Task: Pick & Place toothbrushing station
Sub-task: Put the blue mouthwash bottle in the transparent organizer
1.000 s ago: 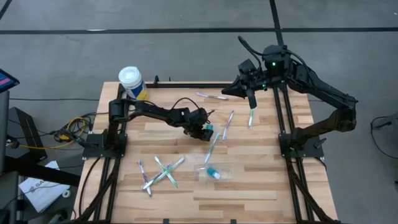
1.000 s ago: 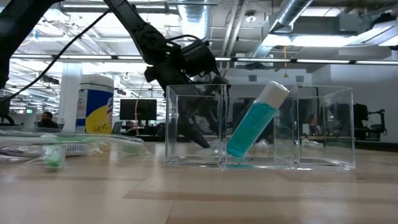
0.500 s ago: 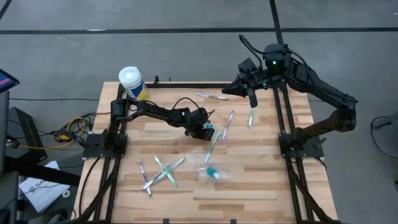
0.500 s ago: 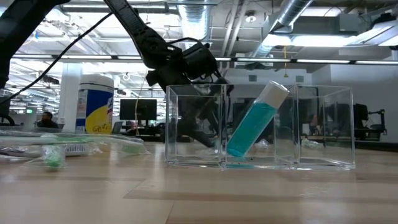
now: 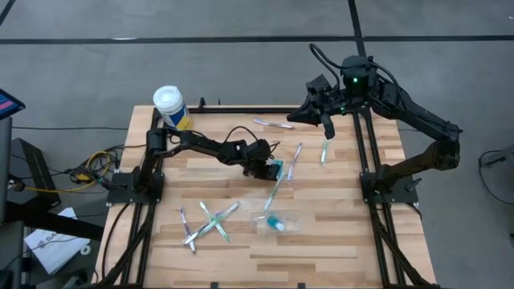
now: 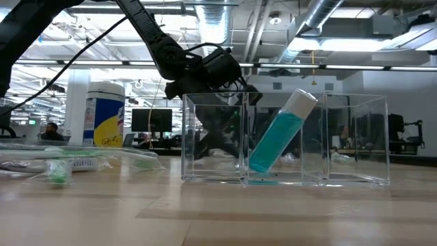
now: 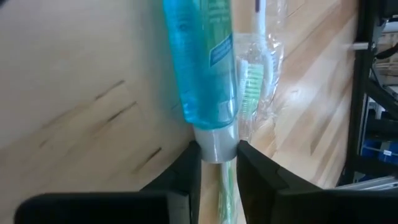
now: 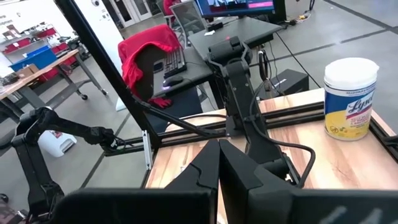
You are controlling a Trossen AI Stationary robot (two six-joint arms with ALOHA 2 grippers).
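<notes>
1. Two arms show from above: the left pincer (image 5: 269, 169) lies mid-worktop (image 5: 337, 233), grasping a teal tube (image 5: 276, 167) beside a wrapped toothbrush (image 5: 275, 187); it has edged toward the right since earlier.
2. Low: a clear cup (image 6: 283, 140) holds another tube (image 6: 280, 140).
3. Right wrist: the right pincer (image 8: 218, 163) is clenched, raised at the far edge.

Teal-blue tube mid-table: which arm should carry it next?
Left. Its claw is shut on the teal-blue tube at its grey cap; the right claw hangs over the table's far edge.
</notes>
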